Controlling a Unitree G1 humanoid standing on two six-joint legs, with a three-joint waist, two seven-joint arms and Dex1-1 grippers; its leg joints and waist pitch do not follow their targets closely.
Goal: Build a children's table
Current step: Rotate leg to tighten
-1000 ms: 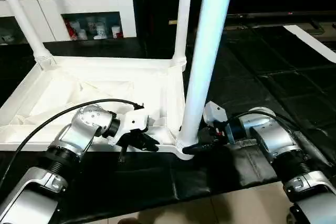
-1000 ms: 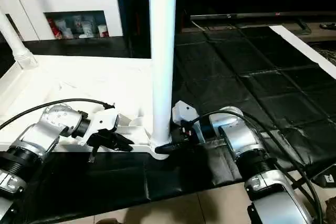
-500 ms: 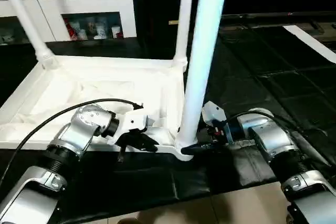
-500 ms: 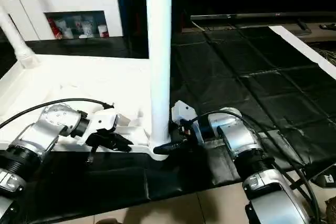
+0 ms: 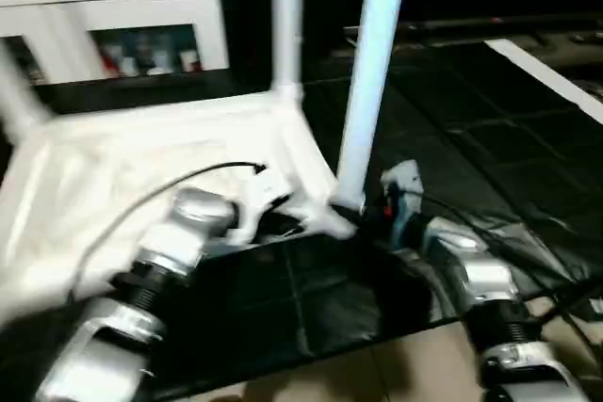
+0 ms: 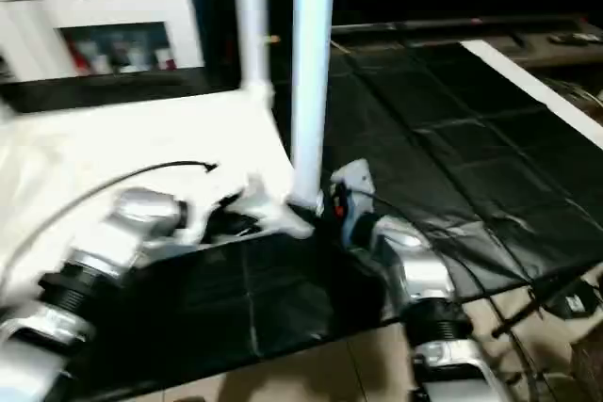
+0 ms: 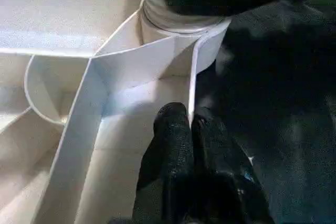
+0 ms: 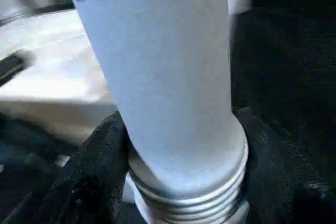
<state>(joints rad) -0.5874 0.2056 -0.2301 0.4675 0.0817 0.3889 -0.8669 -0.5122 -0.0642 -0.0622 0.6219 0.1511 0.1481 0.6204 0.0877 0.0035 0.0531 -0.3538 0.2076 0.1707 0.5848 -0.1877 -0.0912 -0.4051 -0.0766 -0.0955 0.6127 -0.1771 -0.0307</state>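
left claw [image 7: 189, 129]: together on table top [image 7: 131, 72] rim | right claw [image 8: 178, 182]: clamped on leg [image 8: 157, 77] | writing: none readable

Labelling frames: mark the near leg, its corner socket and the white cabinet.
near leg [image 5: 369, 72], left eye view, mid shaft
corner socket [image 7: 181, 27], left wrist view, threaded collar
white cabinet [image 5: 141, 7], left eye view, front edge

No text, label, brand, number or sign can be read on anything here.
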